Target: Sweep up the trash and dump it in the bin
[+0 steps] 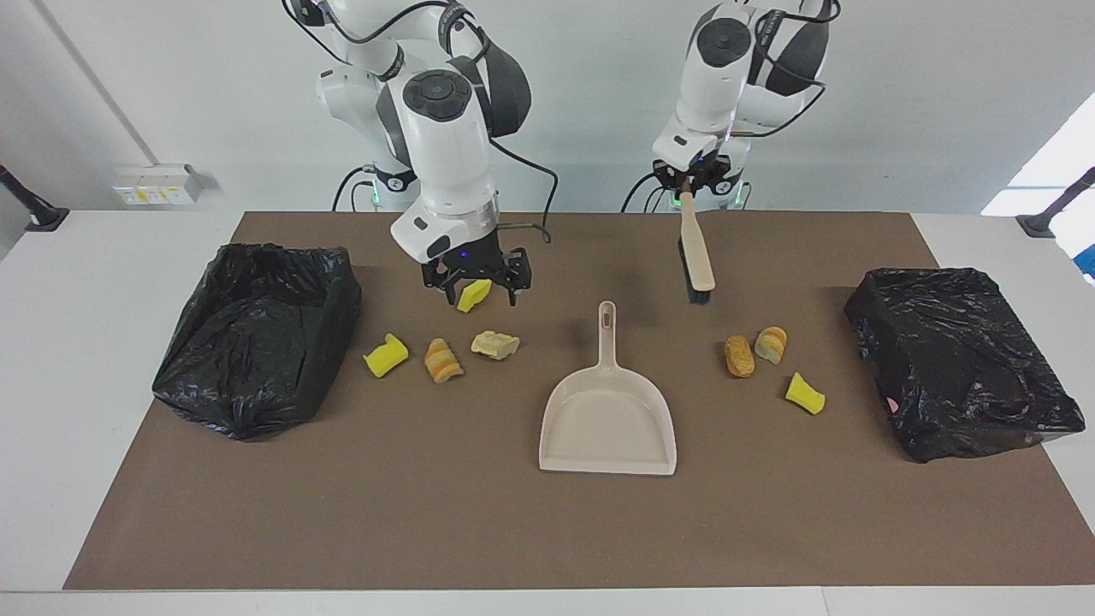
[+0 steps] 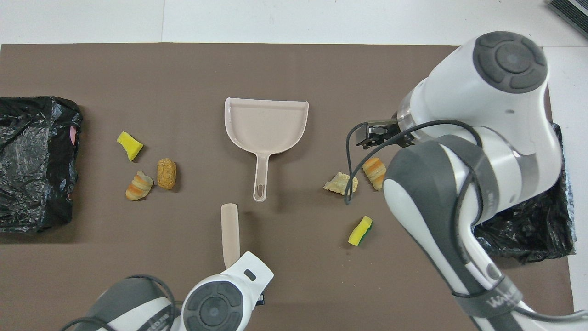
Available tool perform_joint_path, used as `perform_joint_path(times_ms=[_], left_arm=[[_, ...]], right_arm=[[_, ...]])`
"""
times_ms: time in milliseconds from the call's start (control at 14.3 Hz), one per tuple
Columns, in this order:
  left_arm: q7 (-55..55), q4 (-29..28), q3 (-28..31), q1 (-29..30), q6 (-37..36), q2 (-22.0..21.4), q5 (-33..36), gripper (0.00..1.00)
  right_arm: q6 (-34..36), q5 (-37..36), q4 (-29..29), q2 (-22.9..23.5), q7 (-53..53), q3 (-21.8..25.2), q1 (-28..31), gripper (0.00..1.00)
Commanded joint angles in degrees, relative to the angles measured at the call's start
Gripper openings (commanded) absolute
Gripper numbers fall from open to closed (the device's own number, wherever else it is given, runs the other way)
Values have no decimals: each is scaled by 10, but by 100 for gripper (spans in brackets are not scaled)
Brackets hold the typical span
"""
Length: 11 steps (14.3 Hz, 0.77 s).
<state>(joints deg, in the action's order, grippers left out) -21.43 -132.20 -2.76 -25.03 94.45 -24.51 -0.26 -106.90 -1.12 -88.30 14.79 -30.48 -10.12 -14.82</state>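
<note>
Seven bits of trash (image 1: 442, 359) lie on the brown mat (image 1: 428, 530). Take the dustpan (image 1: 607, 423) as the middle of a clock, with 12 o'clock pointing straight away from the robots.

Three bits lie at 9 o'clock: one yellow chunk (image 1: 805, 393) and two bread lumps (image 1: 739, 356). Four lie at 3 o'clock: two yellow chunks, one striped lump and one pale lump (image 1: 495, 344). From overhead only six bits show, because the right arm (image 2: 459, 193) covers one yellow chunk.

There are two black bins, one at each end of the mat. The 9 o'clock bin (image 2: 32, 161) is cut off by the overhead edge. The 3 o'clock bin (image 1: 257, 342) is partly hidden under the right arm from overhead.

The right gripper (image 1: 479, 282) hangs over the mat by the four bits, with its fingers wide apart and nothing in them.

The left gripper (image 1: 687, 190) is clamped on the handle of the one brush (image 1: 697, 257). The brush hangs tilted, bristles down, at about 7 o'clock. From overhead this gripper hides under its own arm.
</note>
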Motion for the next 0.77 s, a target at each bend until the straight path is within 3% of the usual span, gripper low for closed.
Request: perform_joint_path(times_ms=[0,350,699], left_arm=[[101,13,-8,77,-2,17,30,0],[215,78,-8,201,50,85,36,0],[350,79,-8,305,87,97,45,0]], right_arm=[[-29,-4,10,34,-55,1,-22,100],[-98,-25,16,80,-147,2,-68,100],[-158,-69,16,132,-233,3,-136,100]])
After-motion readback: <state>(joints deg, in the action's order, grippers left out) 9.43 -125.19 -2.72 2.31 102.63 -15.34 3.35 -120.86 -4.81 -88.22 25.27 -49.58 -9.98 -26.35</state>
